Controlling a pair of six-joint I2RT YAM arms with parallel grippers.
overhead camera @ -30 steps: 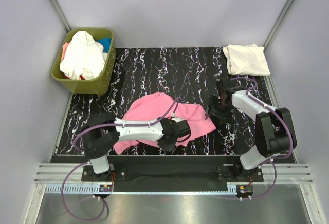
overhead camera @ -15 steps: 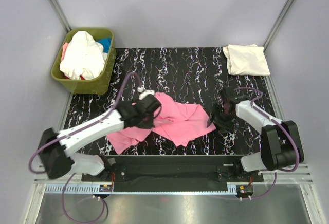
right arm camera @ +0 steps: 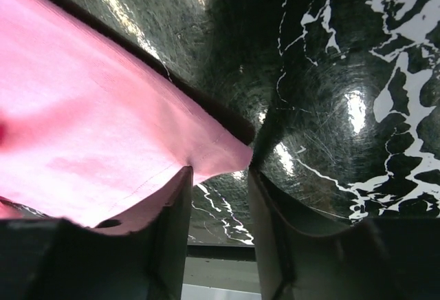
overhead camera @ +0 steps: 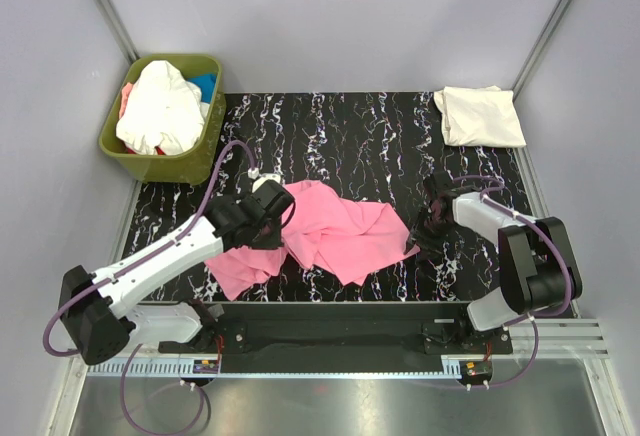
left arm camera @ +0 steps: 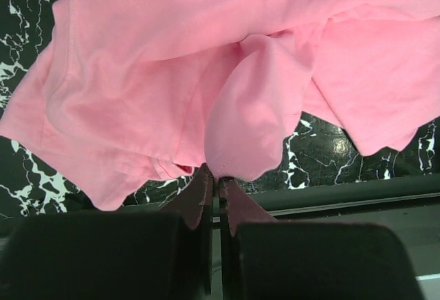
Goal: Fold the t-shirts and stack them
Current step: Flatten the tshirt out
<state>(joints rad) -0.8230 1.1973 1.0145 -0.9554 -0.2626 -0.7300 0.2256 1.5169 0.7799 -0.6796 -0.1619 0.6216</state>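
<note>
**Two grippers, one pink shirt to spread**

Your left gripper (left arm camera: 214,176) is pinched tight on a fold of the pink t-shirt (overhead camera: 340,231), toward the left of centre in the overhead view. The fabric hangs and bunches away from the pinch. That hold looks meant to lift and draw the cloth out flat before any folding.

Your right gripper (right arm camera: 218,170) sits low at the shirt's right-hand corner. Its fingers are a narrow gap apart, with the pointed corner of the hem lying between them and not yet clamped. Closing there would give you the second anchor.

The shirt is crumpled across the lower middle of the black marbled table (overhead camera: 350,136), with its lower edge close to the near table edge, so pull upward in the frame, where bare tabletop lies open.

Keep off the upper right, where the folded cream t-shirt (overhead camera: 480,116) starts the stack. The olive bin (overhead camera: 190,166) at upper left holds a white t-shirt (overhead camera: 160,106) and others.
</note>
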